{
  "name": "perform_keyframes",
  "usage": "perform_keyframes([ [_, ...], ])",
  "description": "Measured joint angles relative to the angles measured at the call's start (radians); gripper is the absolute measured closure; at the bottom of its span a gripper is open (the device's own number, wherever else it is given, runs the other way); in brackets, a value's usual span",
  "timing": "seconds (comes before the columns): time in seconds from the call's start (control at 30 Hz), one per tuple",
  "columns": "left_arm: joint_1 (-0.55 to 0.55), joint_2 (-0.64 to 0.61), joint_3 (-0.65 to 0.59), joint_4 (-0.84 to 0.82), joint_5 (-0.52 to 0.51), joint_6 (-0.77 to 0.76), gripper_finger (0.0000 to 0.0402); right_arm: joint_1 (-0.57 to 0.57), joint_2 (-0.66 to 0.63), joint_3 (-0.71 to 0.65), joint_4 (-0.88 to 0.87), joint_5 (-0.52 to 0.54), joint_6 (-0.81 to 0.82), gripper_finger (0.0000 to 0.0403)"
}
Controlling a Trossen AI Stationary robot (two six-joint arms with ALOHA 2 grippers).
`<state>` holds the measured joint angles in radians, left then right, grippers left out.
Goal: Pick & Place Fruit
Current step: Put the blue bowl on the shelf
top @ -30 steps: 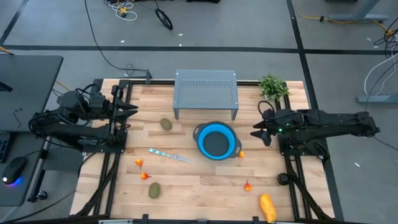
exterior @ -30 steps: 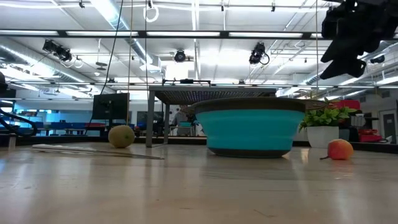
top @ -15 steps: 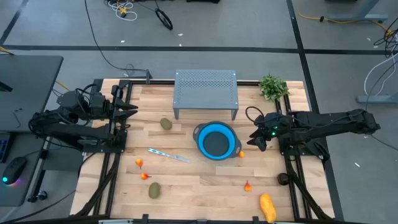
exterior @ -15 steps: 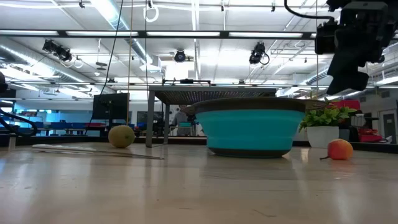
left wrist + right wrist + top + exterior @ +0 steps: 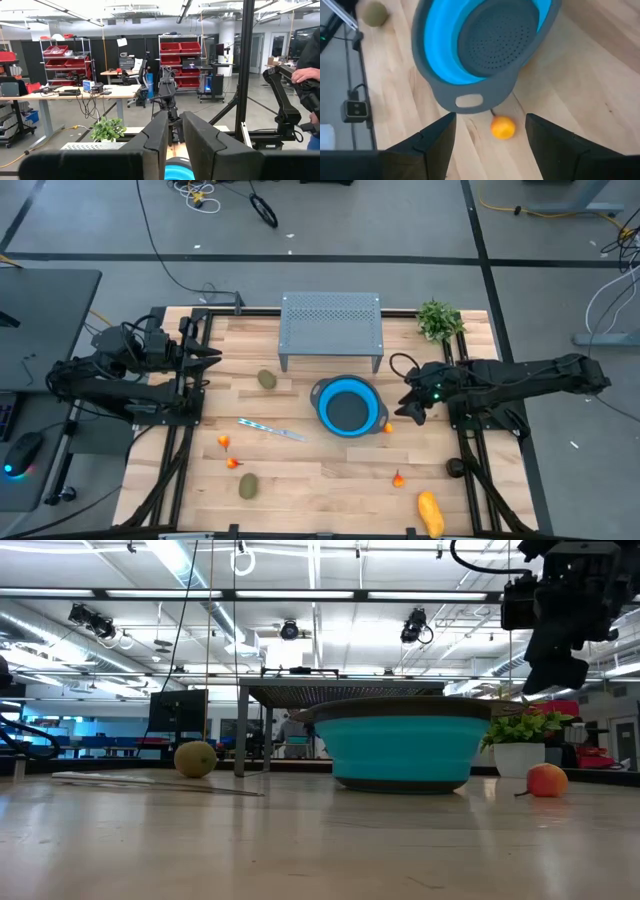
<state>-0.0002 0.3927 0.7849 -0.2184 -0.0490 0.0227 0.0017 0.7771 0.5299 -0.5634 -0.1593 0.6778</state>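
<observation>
The fruit lies scattered on the wooden table: two kiwis (image 5: 267, 379) (image 5: 248, 485), a long yellow-orange fruit (image 5: 430, 513), small red ones (image 5: 224, 442) (image 5: 233, 463) (image 5: 399, 478) and a small orange one (image 5: 388, 428) (image 5: 503, 127) beside the blue colander (image 5: 348, 406). My right gripper (image 5: 405, 406) (image 5: 490, 120) hangs open and slanted down, above the orange fruit and the colander's handle (image 5: 468, 101), touching nothing. My left gripper (image 5: 215, 358) (image 5: 174, 145) waits at the table's left side, pointing level, with only a narrow gap between its fingers and nothing in it.
A grey perforated stand (image 5: 332, 328) is at the far middle and a potted green plant (image 5: 438, 320) at the far right. A slim silvery-blue knife (image 5: 270, 429) lies left of the colander. A person's hand (image 5: 305, 75) shows in the room beyond the table.
My right gripper has sunk and moved a little toward the colander and the near edge, tipping further downward. Its fingers have stayed open. No fruit has moved.
</observation>
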Motion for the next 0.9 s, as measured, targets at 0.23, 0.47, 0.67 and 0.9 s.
perform_keyframes([
  [0.23,0.000,0.000,0.000,0.000,0.000,0.000,0.0334,0.000,-0.090,-0.088,0.052,-0.003,0.096,0.0155],
  [0.47,0.000,0.000,0.000,0.000,0.000,0.000,0.0334,0.000,-0.171,-0.180,0.152,-0.017,0.177,0.0155],
  [0.67,0.000,0.000,0.000,0.000,0.000,0.000,0.0334,0.000,-0.192,-0.273,0.305,-0.080,0.268,0.0155],
  [0.9,0.000,0.000,0.000,0.000,0.000,0.000,0.0334,0.000,-0.192,-0.351,0.429,-0.081,0.343,0.0155],
])
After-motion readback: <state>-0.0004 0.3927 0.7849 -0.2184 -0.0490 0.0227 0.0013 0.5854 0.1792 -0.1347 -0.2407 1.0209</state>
